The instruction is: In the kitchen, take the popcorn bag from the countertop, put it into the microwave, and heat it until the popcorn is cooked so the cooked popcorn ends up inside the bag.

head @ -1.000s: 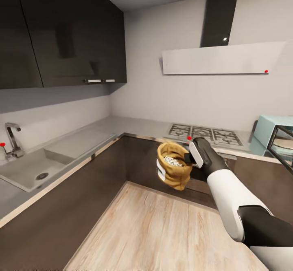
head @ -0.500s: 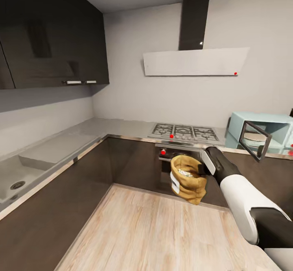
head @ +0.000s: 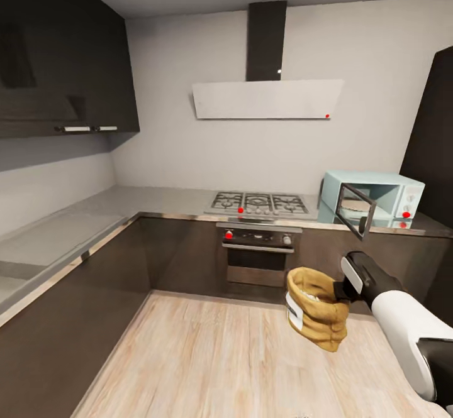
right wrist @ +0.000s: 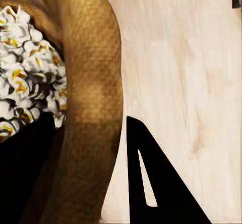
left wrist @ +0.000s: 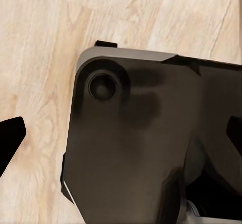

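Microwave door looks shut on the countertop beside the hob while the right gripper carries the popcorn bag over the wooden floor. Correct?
Not quite: the microwave stands with its door swung open, as the head view shows. The rest holds: it sits on the countertop beside the hob, and the right gripper carries the popcorn bag over the wooden floor.

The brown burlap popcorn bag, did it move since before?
Yes. The brown burlap popcorn bag went rightward, from below the gas hob to below the mint-blue microwave's open door.
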### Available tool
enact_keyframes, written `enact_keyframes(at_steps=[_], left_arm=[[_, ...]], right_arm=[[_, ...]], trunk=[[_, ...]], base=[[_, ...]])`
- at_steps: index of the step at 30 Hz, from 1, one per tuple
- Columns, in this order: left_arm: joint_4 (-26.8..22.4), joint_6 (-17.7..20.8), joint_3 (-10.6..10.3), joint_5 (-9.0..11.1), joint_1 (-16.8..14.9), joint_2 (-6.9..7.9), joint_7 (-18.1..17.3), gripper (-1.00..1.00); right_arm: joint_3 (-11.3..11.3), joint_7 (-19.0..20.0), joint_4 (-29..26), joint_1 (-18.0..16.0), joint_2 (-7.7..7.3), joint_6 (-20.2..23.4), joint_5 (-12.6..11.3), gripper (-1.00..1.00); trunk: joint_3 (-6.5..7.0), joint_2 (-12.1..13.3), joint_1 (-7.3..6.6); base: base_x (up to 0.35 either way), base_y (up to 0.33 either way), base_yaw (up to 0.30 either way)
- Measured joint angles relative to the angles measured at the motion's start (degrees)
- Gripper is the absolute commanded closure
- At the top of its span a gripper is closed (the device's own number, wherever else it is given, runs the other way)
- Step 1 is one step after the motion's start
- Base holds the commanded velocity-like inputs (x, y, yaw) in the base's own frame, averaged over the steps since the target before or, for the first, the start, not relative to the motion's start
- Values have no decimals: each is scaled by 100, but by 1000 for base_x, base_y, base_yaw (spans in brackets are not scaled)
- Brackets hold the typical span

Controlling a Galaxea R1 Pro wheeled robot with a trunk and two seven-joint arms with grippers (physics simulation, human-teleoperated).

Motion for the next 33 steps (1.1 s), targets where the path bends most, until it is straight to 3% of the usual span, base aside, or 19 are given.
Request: enact_keyframes(at_steps=[12, 33], left_arm=[[-7, -7, -1, -6, 0, 0, 0, -100], [1, 0, -5, -33, 0, -11, -7, -100]], right_arm=[[0, 48, 81, 3, -301, 0, -6, 100], [2, 48, 78, 3, -314, 0, -18, 100]], trunk=[[39, 0, 0], [106, 0, 0]], base=[[0, 0, -267], [0, 0, -267]])
